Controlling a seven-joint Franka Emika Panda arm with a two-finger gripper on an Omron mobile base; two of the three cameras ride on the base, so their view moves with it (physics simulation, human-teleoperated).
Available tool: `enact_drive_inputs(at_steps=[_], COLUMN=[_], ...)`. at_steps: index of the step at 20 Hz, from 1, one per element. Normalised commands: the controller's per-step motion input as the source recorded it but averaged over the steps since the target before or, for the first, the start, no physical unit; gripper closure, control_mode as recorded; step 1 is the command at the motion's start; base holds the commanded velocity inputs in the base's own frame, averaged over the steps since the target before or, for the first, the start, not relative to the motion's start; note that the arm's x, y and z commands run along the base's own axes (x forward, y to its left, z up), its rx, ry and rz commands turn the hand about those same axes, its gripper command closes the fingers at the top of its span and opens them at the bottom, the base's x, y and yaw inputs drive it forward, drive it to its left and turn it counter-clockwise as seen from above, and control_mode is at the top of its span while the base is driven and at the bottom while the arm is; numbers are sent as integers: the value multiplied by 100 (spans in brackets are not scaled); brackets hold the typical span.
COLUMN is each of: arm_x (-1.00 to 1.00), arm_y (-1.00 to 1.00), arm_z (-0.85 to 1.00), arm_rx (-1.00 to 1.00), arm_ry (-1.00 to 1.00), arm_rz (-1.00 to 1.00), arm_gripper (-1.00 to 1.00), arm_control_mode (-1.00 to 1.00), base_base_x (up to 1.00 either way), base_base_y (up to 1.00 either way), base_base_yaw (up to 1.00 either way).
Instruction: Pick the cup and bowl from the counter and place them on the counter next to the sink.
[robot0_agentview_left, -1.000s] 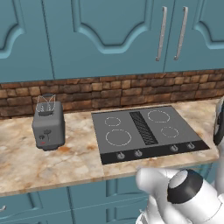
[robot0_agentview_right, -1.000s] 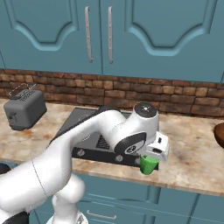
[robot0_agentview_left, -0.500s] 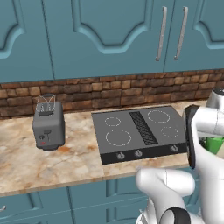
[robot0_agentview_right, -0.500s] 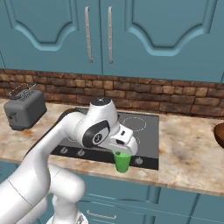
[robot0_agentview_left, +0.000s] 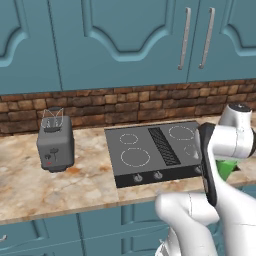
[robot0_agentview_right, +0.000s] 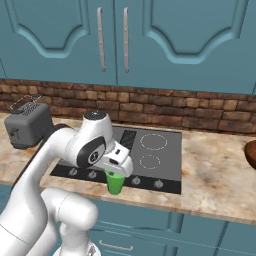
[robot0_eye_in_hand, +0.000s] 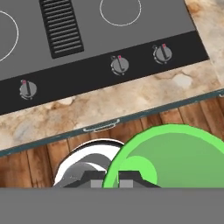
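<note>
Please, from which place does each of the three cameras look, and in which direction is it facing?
Left base view: behind the arm, to its left, facing the stovetop and toaster; the arm rises at lower right.
Right base view: behind, to its right, facing the same stovetop; the arm rises at lower left, the gripper shut on the cup.
Hand view: on the hand, looking down past the cup at the stovetop knobs and counter edge.
Both base views share stovetop, toaster, cup.

One cup (robot0_agentview_right: 115, 183), one toaster (robot0_agentview_left: 55, 145), one bowl (robot0_agentview_right: 250, 155) (partly cropped), one stovetop (robot0_agentview_left: 152, 152)
</note>
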Motion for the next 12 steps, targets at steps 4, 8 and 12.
enact_drive_inputs(at_steps=[4,8,12], arm_x=[0,13,23], arm_y=[71,50,36], arm_z=[9,7,0], arm_rx=[6,1,0], arm_ry=[0,0,0], arm_rz=[2,0,0], arm_gripper=[100,100,100], arm_control_mode=[-100,-100,-100], base_base_x=[0,0,0], base_base_y=[0,0,0], base_base_yaw=[0,0,0])
